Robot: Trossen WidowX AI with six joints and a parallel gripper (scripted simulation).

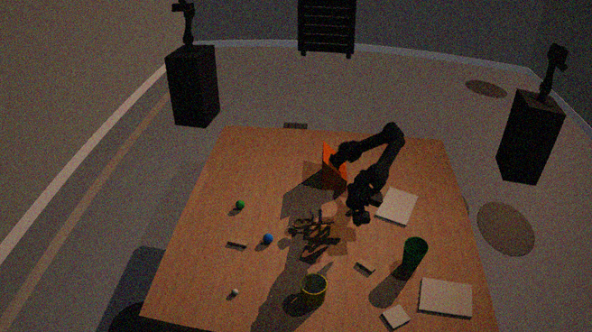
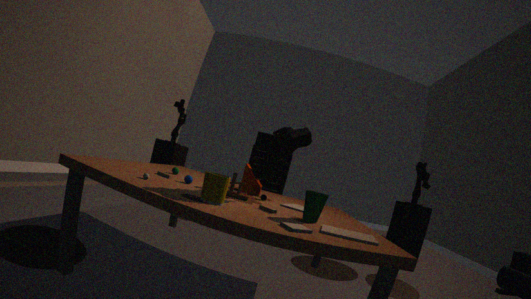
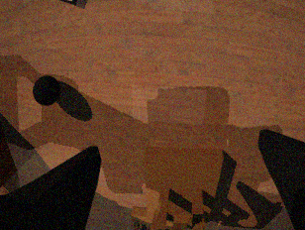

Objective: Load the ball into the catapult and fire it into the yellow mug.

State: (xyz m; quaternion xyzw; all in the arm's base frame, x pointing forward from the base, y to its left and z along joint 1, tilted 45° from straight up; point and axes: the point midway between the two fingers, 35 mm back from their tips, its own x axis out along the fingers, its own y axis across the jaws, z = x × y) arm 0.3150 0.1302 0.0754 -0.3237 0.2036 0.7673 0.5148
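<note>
My gripper point(image 1: 369, 211) point(image 3: 181, 147) is open and empty, low over the table beside the catapult. A black ball point(image 2: 263, 197) point(image 3: 47, 90) lies on the table, outside the fingers and beyond the left fingertip in the wrist view; the gripper hides it in the top view. The dark catapult point(image 1: 324, 239) point(image 2: 233, 182) point(image 3: 228, 171) stands mid-table, partly in the arm's shadow. The yellow mug point(image 1: 313, 293) point(image 2: 215, 189) stands upright near the front edge. A blue ball point(image 1: 268, 238) point(image 2: 188, 179), a green ball point(image 1: 239, 204) point(image 2: 175, 171) and a white ball point(image 1: 234, 292) point(image 2: 145, 176) lie to the left.
An orange wedge-shaped piece point(image 1: 342, 172) point(image 2: 249, 182) stands by the arm's base. A tall green cup point(image 1: 413, 256) point(image 2: 314, 207) stands right of the catapult. Flat pale slabs point(image 1: 397, 207) point(image 1: 446, 298) point(image 1: 395, 316) lie on the right. Small blocks point(image 1: 365, 268) point(image 1: 237, 244) lie either side of the catapult.
</note>
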